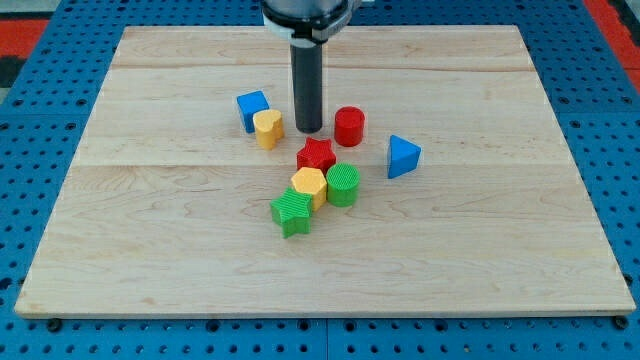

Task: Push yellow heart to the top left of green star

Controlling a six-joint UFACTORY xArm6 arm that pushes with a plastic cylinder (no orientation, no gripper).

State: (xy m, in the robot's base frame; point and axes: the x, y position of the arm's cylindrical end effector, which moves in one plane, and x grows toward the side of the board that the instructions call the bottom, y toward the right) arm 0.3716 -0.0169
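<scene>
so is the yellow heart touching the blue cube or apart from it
Touching, it seems: the yellow heart sits against the blue cube, no gap visible. My tip stands just right of it.

We see a pale wooden board (480, 260) made of several long planks, with seams running from left to right. It lies on a blue surface (40, 130) covered with regular rows of small holes, visible on all sides of the board. In the far left (25, 22) and far right (610, 20) corners we notice red areas. The light is even and soft.
</scene>
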